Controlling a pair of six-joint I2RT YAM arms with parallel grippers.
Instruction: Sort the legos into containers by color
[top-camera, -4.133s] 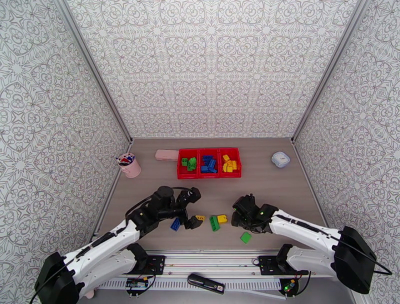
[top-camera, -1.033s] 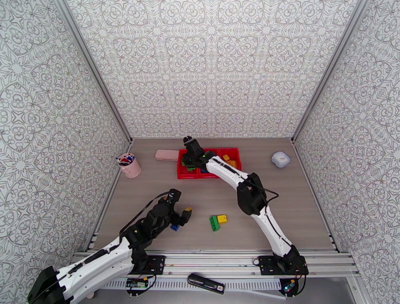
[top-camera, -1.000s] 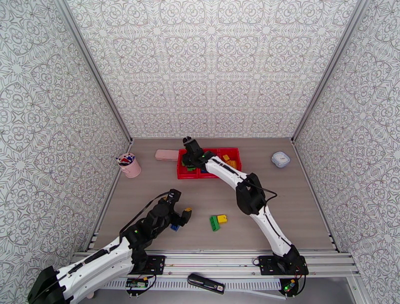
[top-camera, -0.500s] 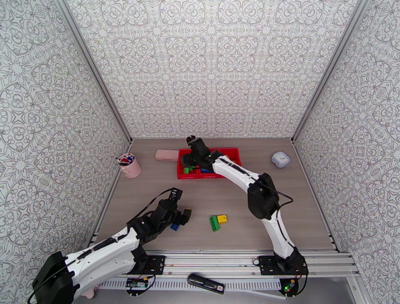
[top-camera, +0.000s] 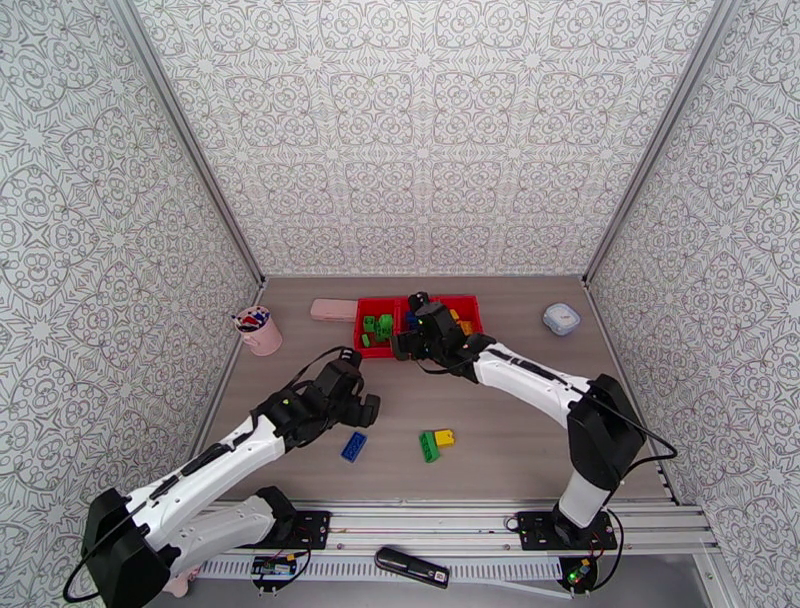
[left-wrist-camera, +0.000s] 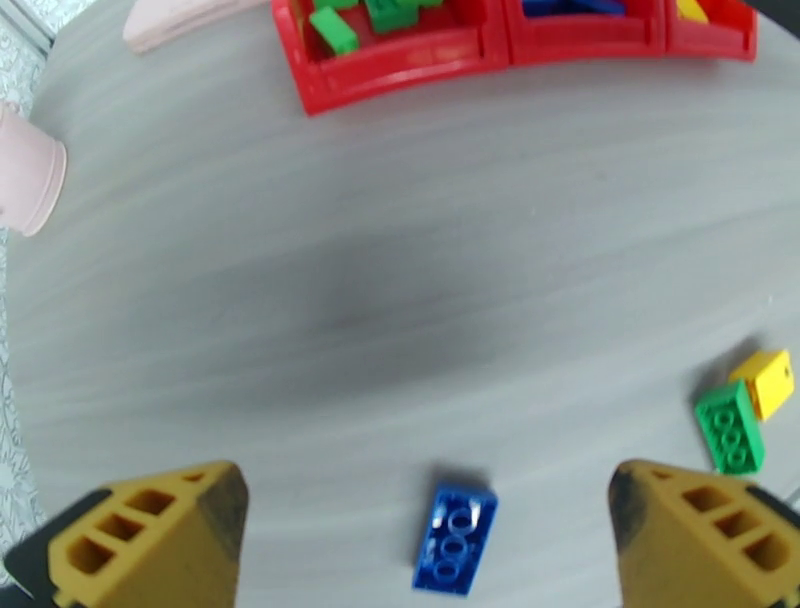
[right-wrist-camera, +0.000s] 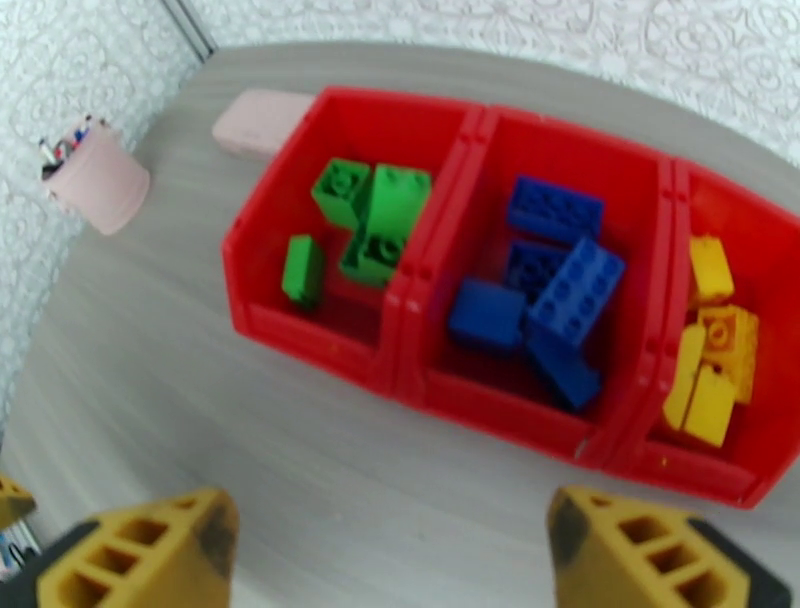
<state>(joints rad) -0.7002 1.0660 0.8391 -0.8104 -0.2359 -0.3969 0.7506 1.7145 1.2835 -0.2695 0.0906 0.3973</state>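
Top view: the right arm is covering the middle of the red containers (top-camera: 372, 350), so the blue bin and part of the yellow bin are hidden there. Left wrist view is blurring, and the top edge is cutting the containers off. Right wrist view: the frame's right edge is clipping the rightmost bin, and the bottom edge is cutting off both yellow fingers (right-wrist-camera: 150, 550). The contents of the pink cup (right-wrist-camera: 100, 180) look like pens or markers.

The left gripper (left-wrist-camera: 427, 500) is hanging over the table (left-wrist-camera: 400, 250) with jaws wide apart and nothing in them. A loose blue brick (left-wrist-camera: 455, 540) is lying flat on the table between the two fingers, touching neither. A green brick (left-wrist-camera: 730, 427) and a yellow brick (left-wrist-camera: 765, 382) are lying right of it, seemingly touching each other, outside the jaws.

The right gripper (right-wrist-camera: 390, 520) is hovering near the containers' near wall with jaws apart and empty. Green legos (right-wrist-camera: 385, 215) are sitting in the left bin, blue legos (right-wrist-camera: 560, 280) in the middle, yellow legos (right-wrist-camera: 715, 360) in the right, all far of the fingertips.
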